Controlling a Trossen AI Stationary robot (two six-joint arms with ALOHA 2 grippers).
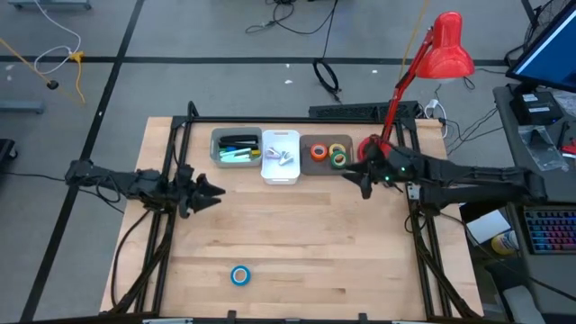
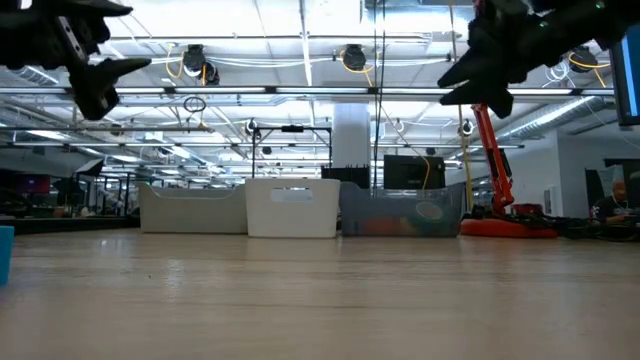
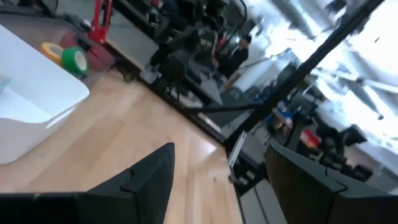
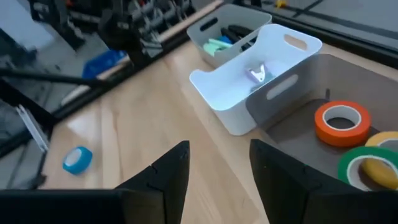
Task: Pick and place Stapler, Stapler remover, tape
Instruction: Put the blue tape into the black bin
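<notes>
We have three bins in a row at the back of the table [image 1: 297,243]. The gray bin [image 1: 236,147] holds the black stapler [image 4: 239,32] and some green and blue things. The white bin [image 1: 280,157] holds small silvery bits, maybe the staple remover, but we cannot tell for sure. The dark bin [image 1: 326,152] holds three tape rolls: orange tape [image 4: 341,122], green tape [image 4: 362,167] and yellow tape [image 4: 382,169].

One roll is left: the blue tape [image 1: 239,275] sits alone near the front edge. So four rolls, three put away.

Our left claw [image 1: 214,191] is open and empty, up above the table's left side. Our right claw [image 1: 358,176] is open and empty too, just beside the dark bin.
</notes>
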